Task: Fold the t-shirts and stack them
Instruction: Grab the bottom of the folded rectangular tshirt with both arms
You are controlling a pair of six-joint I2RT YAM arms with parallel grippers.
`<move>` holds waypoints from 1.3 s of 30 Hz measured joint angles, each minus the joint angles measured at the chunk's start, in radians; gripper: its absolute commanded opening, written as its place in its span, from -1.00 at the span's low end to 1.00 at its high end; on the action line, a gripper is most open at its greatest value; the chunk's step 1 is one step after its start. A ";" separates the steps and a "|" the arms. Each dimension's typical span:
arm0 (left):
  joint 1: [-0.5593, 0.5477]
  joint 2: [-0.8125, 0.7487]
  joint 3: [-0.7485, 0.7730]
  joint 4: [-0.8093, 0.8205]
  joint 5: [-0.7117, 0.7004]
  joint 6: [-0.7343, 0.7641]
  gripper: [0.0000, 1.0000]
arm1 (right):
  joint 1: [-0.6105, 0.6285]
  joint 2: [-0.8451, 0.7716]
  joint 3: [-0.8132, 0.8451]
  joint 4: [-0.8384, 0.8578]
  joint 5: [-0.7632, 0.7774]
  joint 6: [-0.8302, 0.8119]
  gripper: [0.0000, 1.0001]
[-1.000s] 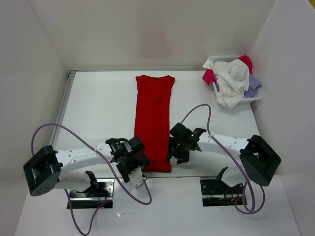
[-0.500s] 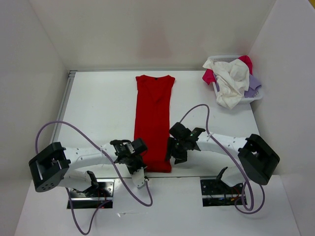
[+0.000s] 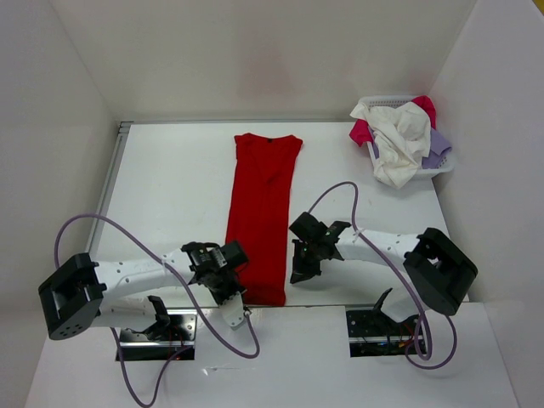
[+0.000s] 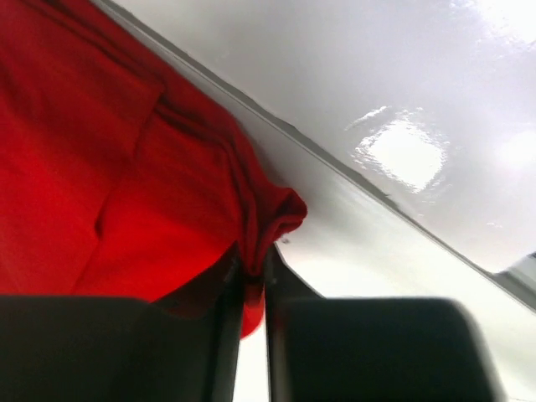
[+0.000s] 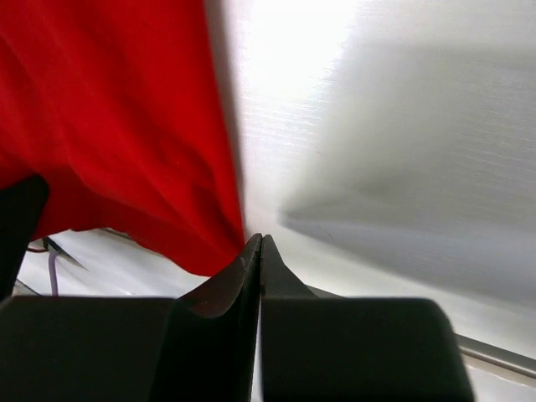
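Observation:
A red t-shirt (image 3: 265,195), folded into a long narrow strip, lies down the middle of the table with its collar at the far end. My left gripper (image 3: 235,289) is at the strip's near left corner, shut on a bunched fold of the red cloth (image 4: 100,167), which shows pinched between the left gripper's (image 4: 254,260) jaws. My right gripper (image 3: 297,274) stands at the strip's near right edge. In the right wrist view the right gripper (image 5: 260,243) has its jaws pressed together with no cloth between them, and the red t-shirt's (image 5: 109,126) edge lies just left of the tips.
A white mesh basket (image 3: 444,165) sits at the far right and holds an off-white t-shirt (image 3: 399,136), a pinkish red one (image 3: 360,132) and a lavender one (image 3: 437,146). A metal rail (image 3: 113,183) runs along the table's left edge. White walls close in on three sides.
Both grippers have shut, the left one onto the shirt's near left corner. The near end of the red strip has shifted left and a little toward me.

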 measured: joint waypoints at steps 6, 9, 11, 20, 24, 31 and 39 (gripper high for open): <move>0.000 -0.028 0.000 -0.036 0.011 -0.032 0.07 | 0.029 -0.009 0.008 -0.005 0.011 -0.023 0.11; 0.000 -0.029 0.000 -0.034 0.011 -0.047 0.41 | 0.066 0.003 0.021 -0.003 0.011 -0.032 0.11; 0.000 -0.029 0.000 -0.031 0.013 -0.047 0.67 | 0.089 0.033 0.027 0.003 0.009 -0.032 0.08; -0.002 -0.022 -0.003 -0.024 0.048 -0.018 0.07 | 0.141 0.154 0.070 0.038 -0.056 -0.020 -0.94; -0.021 -0.012 -0.003 -0.045 0.066 0.010 -0.64 | 0.142 0.143 0.061 0.038 -0.044 -0.010 -0.94; -0.030 -0.012 -0.003 -0.045 0.078 -0.024 -0.68 | 0.141 0.096 0.015 0.043 -0.029 0.017 -1.00; -0.030 -0.027 -0.001 -0.062 0.048 -0.075 -0.68 | 0.124 0.035 -0.034 0.031 -0.005 0.024 -1.00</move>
